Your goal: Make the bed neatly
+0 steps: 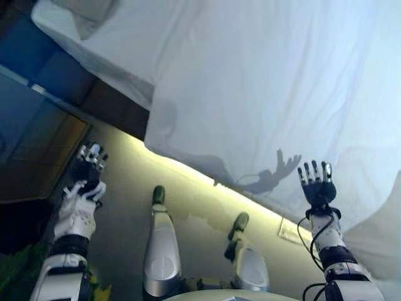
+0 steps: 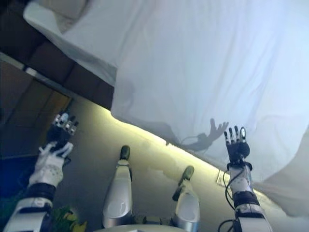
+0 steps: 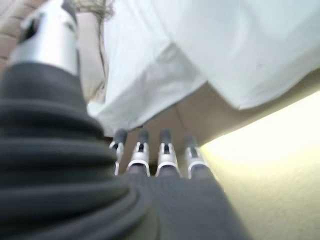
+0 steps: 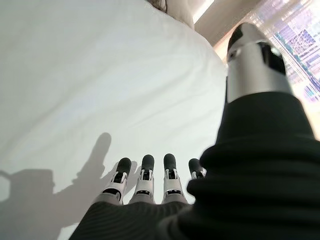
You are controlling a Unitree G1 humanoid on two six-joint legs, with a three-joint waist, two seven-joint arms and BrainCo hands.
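A white duvet (image 1: 276, 81) covers the bed and hangs over its near edge; a corner of it droops lower at the right (image 1: 376, 232). A pillow (image 1: 88, 12) lies at the far left end. My left hand (image 1: 88, 166) is open, fingers straight, over the floor to the left of the bed, apart from the cloth; it also shows in the left wrist view (image 3: 150, 160). My right hand (image 1: 316, 182) is open, fingers straight, held just in front of the duvet's hanging edge, holding nothing; the right wrist view shows its fingers (image 4: 145, 180) near the white cloth (image 4: 90, 85).
A lit strip (image 1: 207, 182) runs under the bed's near edge along the beige floor. A dark bed frame or side panel (image 1: 106, 103) shows at the left below the mattress. A small pale rectangle shows on the floor at the bed's near edge.
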